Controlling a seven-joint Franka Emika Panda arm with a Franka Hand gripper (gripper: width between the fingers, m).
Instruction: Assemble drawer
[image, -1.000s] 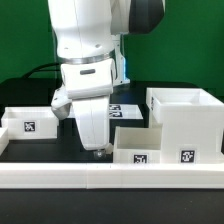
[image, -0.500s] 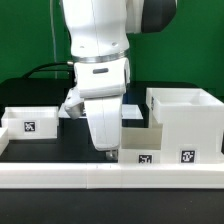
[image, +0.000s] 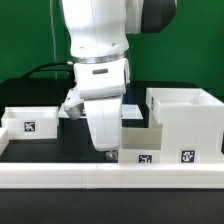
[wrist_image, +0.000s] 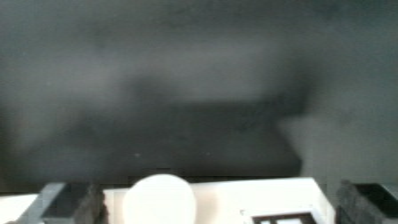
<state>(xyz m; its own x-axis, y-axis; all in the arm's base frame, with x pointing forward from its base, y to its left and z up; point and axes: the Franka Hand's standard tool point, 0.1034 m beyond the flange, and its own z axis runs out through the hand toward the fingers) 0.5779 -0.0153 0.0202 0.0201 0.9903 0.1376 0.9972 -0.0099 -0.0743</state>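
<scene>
The drawer (image: 140, 142) is a low white open tray with a black-and-white marker on its near side. It stands on the black table just to the exterior view's left of the taller white housing (image: 186, 118). My gripper (image: 110, 152) is lowered at the drawer's end nearest the exterior view's left. In the wrist view the gripper (wrist_image: 214, 206) is open. Its dark fingers (wrist_image: 63, 205) stand on either side of a white drawer wall (wrist_image: 231, 198) that carries a round knob (wrist_image: 160, 200) and a marker (wrist_image: 294, 217). I cannot tell whether the fingers touch it.
A second low white tray (image: 26, 120) with a marker sits at the exterior view's far left. A white rail (image: 110, 179) runs along the table's front edge. The marker board (image: 129, 108) lies behind the arm. The housing stands close beside the drawer.
The arm moved toward the exterior view's right, up to the drawer's end, between one second and half a second ago. It has held still since.
</scene>
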